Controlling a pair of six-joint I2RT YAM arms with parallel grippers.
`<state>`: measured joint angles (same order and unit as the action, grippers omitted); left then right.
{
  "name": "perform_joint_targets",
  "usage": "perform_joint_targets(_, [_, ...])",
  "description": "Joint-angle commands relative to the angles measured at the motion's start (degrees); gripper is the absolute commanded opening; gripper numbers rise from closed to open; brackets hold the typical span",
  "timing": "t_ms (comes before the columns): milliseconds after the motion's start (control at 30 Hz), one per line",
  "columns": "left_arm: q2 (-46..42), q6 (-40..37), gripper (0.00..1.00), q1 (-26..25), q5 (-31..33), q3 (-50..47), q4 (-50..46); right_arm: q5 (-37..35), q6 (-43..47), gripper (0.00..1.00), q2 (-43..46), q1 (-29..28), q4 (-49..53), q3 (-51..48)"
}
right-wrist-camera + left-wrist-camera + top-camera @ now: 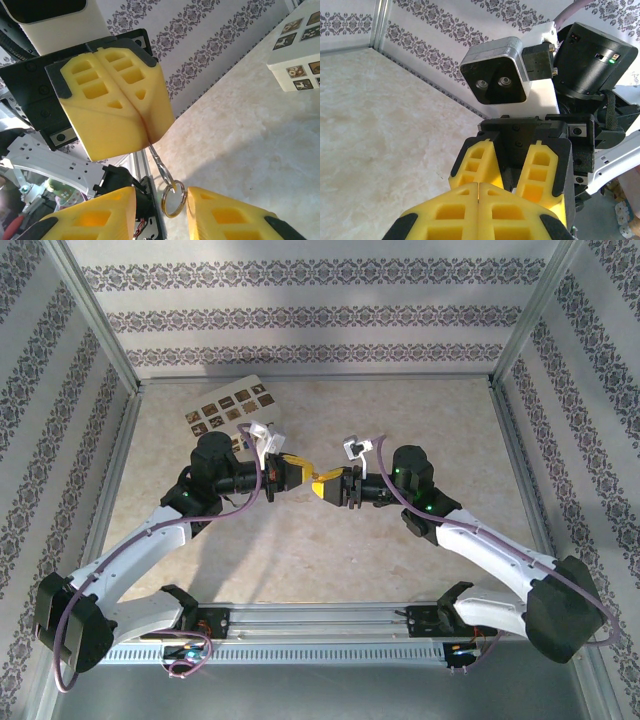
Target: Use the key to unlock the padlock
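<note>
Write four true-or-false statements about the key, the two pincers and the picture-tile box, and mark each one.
1. The left pincer is shut on the key. True.
2. The right pincer is clamped on the key ring. False: its fingers stand apart, and the ring hangs in the gap between them.
3. The two pincers face each other tip to tip over the middle of the table. True.
4. The picture-tile box lies at the near edge, between the arm bases. False: it lies at the far left of the table, beyond the left arm.
</note>
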<state>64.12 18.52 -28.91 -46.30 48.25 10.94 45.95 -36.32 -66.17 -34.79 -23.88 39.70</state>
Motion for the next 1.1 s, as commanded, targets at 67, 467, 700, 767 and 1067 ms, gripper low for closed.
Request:
perform_joint_targets(67, [-1.5, -1.0, 0.00, -0.8, 0.2, 0.3, 0.1, 0.2, -0.2, 0.31, 0.3, -0.6, -2.0, 1.8])
perform_joint_targets(467, [-1.6, -0.9, 0.00, -0.7, -0.2, 0.0, 0.5, -0.7, -0.8, 0.24, 1.0, 0.1, -1.9, 1.6])
perform_joint_targets(700, [-1.6, -0.9, 0.00, -0.8, -0.5, -0.3, 0.7, -1.1, -1.0, 0.26, 1.7, 0.5, -1.9, 1.3])
perform_joint_targets(767, [-1.6, -1.0, 0.00, -0.8, -0.6, -0.3, 0.8, -1.3, -1.0, 0.27, 1.8, 0.6, -1.9, 1.4])
perform_joint_targets(1067, [-1.4, -0.8, 0.00, -0.8, -0.8, -0.6, 1.1, -1.0, -1.0, 0.26, 1.2, 0.5, -2.2, 1.8])
